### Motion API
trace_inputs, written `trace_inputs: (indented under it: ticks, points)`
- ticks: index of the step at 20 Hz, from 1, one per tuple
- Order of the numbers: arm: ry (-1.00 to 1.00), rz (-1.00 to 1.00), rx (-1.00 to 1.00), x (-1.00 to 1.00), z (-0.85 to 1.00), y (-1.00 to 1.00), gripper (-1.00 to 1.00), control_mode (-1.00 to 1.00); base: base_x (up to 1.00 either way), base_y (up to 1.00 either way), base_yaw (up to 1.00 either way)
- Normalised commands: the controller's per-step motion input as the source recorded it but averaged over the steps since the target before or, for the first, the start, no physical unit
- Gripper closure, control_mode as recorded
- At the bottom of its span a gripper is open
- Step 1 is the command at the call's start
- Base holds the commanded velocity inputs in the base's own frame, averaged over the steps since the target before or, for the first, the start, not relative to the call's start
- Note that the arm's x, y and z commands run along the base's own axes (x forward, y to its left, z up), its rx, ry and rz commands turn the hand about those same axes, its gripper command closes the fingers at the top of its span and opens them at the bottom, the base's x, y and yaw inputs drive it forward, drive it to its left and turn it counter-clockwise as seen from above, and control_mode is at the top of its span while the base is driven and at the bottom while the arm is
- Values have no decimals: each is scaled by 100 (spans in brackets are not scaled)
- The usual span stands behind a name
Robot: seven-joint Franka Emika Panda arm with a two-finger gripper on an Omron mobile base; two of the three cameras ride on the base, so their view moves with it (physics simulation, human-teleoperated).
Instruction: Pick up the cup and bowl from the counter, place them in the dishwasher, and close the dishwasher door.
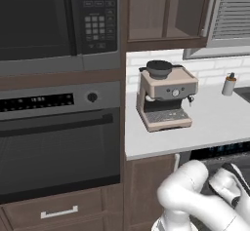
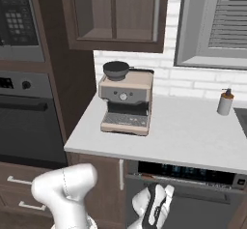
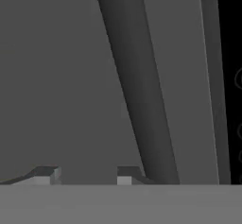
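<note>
In the hand view the two light grey fingertips (image 3: 46, 173) rise at the bottom edge, left of centre, with a moderate gap between them, pressed close against a flat grey panel that looks like the dishwasher (image 3: 66, 76) door. A dark rounded bar, probably the door handle (image 3: 137, 90), slants from the top centre down to the bottom right of centre, ending just beside the right-hand tip. Nothing lies between the tips, and I cannot tell whether either one actually touches the bar or the panel.

The likely trouble from here: if the fingers are meant to work the handle, the bar sits off to one side of the gap, so a squeeze could catch air or only clip its edge. A push on the door from this offset could also let the hand slide along the smooth front.

In the right base view the gripper (image 2: 157, 208) hangs low at the bottom centre, in front of the dishwasher door, below its dark control strip (image 2: 185, 173). The counter (image 2: 193, 136) above carries a coffee machine (image 2: 126, 100) at centre and a pump bottle (image 2: 225, 102) at the far right. I cannot make out the cup or bowl on it.
</note>
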Motion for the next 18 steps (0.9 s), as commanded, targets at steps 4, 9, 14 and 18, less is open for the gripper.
trace_inputs:
  ticks: [4,9,14,18]
  points:
    - [-38,0,0,82,-3,27,-100,-100,0,0,0]
    - [-27,0,0,32,0,22,-100,-100,0,0,0]
    - [-17,0,0,3,0,7,-100,-100,0,0,0]
    - [0,0,0,-9,15,-8,-100,-100,0,0,0]
